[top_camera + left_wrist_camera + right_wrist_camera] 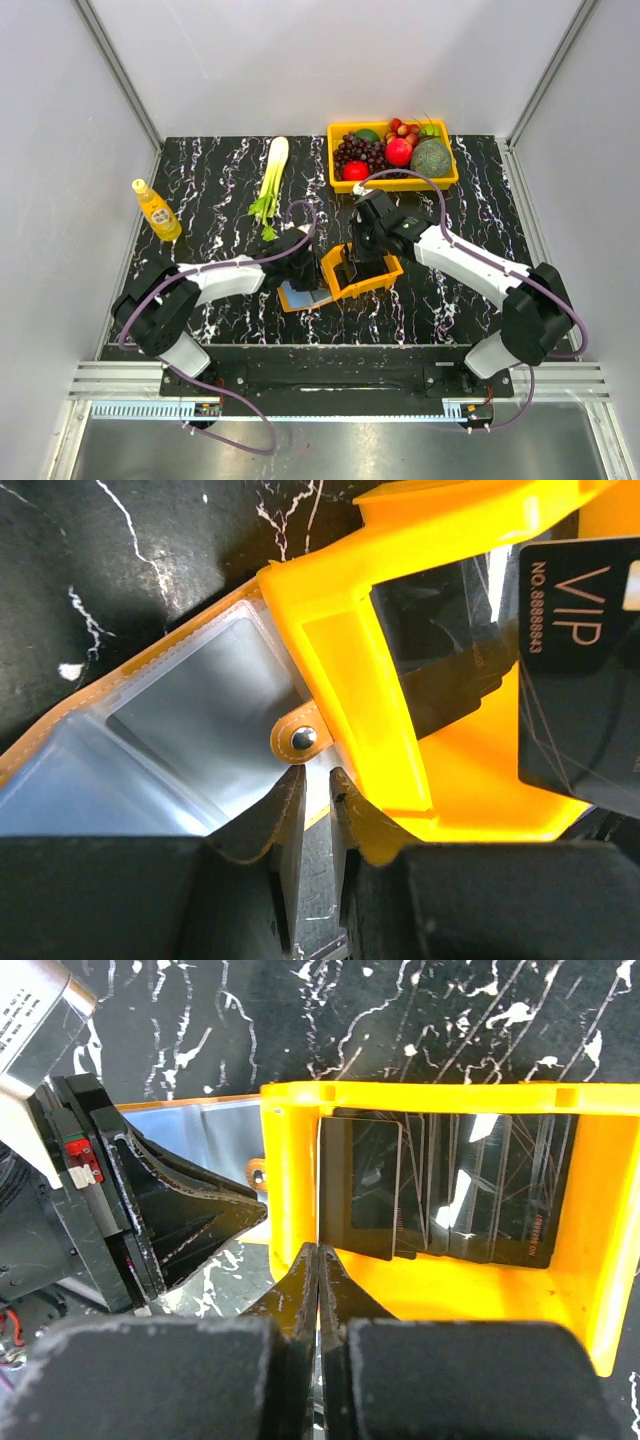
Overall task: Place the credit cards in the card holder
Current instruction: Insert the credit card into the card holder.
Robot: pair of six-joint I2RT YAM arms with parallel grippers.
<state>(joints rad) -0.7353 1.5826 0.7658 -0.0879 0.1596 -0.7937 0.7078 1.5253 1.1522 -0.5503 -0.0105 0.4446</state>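
The card holder (pixel 297 298) lies open on the black marble table, its clear inner slots (pixel 190 710) facing up and a snap tab (pixel 303 738) at its edge. It also shows as a pale sheet (pixel 200 1130) beside the tray. My left gripper (pixel 317 772) stands over the holder's near edge, jaws a narrow slit apart, nothing visible between them. Black glossy credit cards (pixel 480 1190) overlap inside a small orange tray (pixel 290 1180). My right gripper (pixel 320 1250) is shut, tips pinching a black card that reads VIP above the tray.
A yellow basket (pixel 395 184) of fruit stands at the back right. A green stalk vegetable (pixel 272 180) lies at the back middle and a yellow bottle (pixel 157 210) at the left. The orange tray (pixel 378 280) touches the holder's right side.
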